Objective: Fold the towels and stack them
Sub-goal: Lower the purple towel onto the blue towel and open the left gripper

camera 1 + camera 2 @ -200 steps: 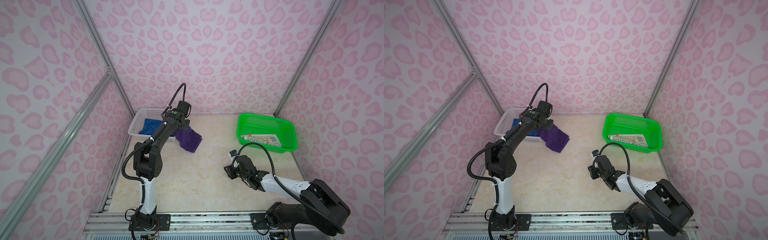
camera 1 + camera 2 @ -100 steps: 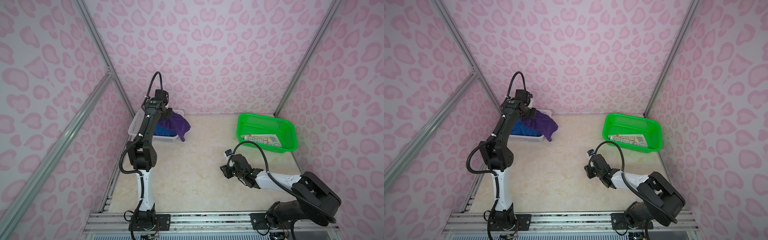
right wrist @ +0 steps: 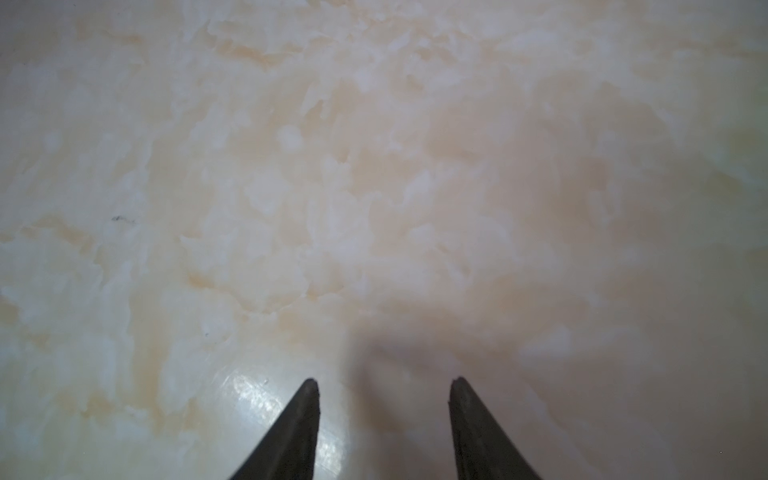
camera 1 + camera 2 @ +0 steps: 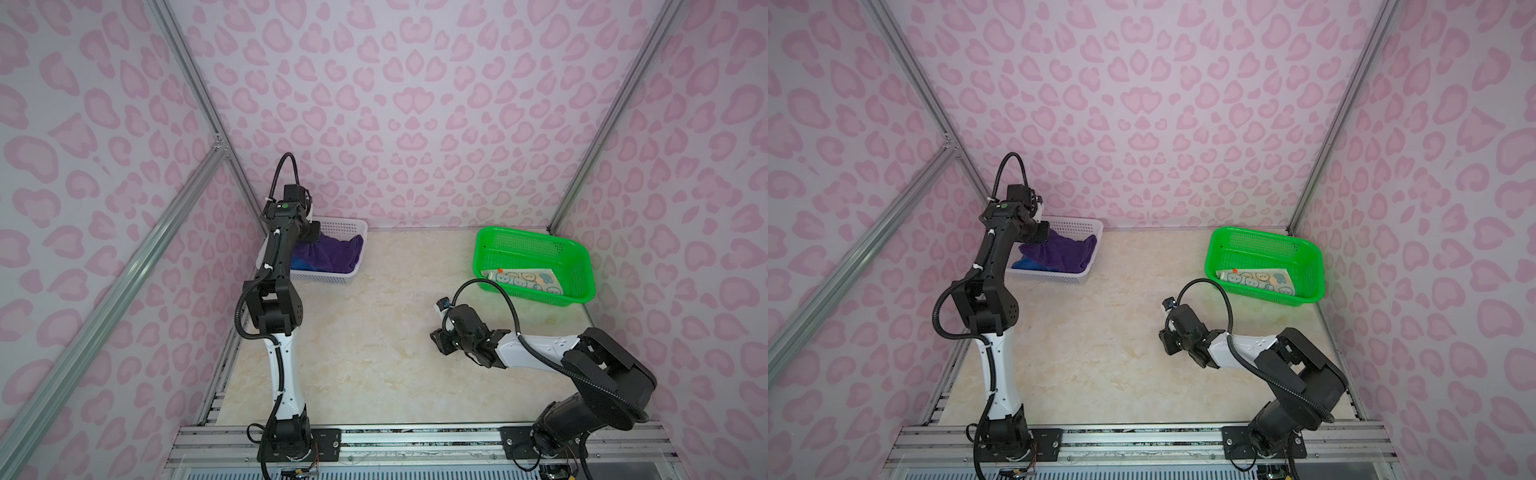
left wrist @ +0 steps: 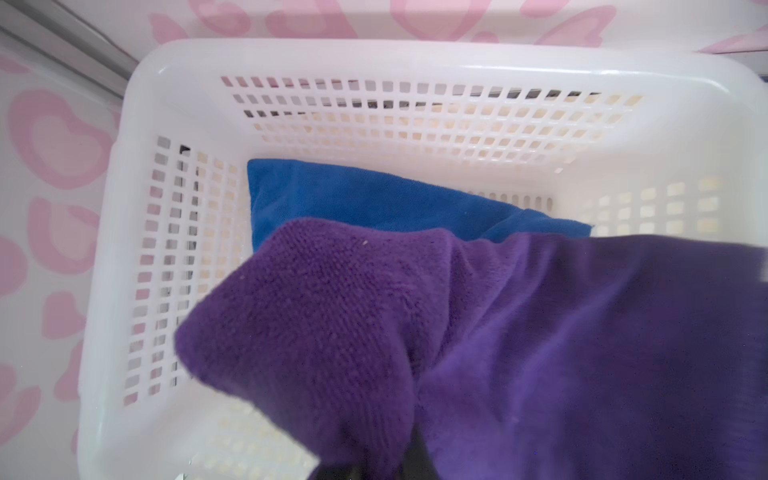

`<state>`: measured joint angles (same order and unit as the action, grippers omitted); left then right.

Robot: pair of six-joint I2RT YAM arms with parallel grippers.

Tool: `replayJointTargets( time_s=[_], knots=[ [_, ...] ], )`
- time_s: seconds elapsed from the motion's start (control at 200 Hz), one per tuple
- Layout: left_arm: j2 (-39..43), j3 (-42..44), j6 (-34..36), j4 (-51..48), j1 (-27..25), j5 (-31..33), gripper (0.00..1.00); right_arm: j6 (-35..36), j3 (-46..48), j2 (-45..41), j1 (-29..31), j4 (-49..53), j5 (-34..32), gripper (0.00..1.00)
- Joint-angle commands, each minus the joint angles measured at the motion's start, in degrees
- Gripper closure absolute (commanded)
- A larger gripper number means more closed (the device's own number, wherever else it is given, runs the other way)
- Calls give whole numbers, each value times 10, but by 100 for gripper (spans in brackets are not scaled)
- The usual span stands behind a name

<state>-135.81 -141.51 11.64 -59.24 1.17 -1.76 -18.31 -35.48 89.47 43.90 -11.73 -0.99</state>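
Stacking the purple towel (image 4: pixel 334 254) on the blue towel (image 5: pixel 374 199), the left gripper (image 4: pixel 312 236) pinches it tight over the white basket (image 4: pixel 347 225) at ten o'clock. Next, I think, it should lower and let go softly. The right gripper (image 3: pixel 383 392) is spread apart, empty.

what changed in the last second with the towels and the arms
The left gripper, shut on the purple towel, swung back from over the table and carried it into the white basket, where it drapes over the blue towel. The right gripper stayed open, low over the table; the green basket and its rabbit towel did not move.
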Motion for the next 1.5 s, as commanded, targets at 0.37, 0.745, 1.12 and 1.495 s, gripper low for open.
replayJointTargets(
  time_s=[0.37,0.745,1.12,1.495],
  knots=[
    [-33,-50,-29,-30,3,105,1,11,-24,20,17,14,6,49],
    [7,-19,-44,5,3,182,3,19,-10,-4,18,13,1,49],
    [129,71,-130,24,-12,12,2,50,-64,-26,13,80,-22,47],
    [339,359,-166,223,-76,-4,2,92,-153,-62,-36,150,-52,46]
  ],
)
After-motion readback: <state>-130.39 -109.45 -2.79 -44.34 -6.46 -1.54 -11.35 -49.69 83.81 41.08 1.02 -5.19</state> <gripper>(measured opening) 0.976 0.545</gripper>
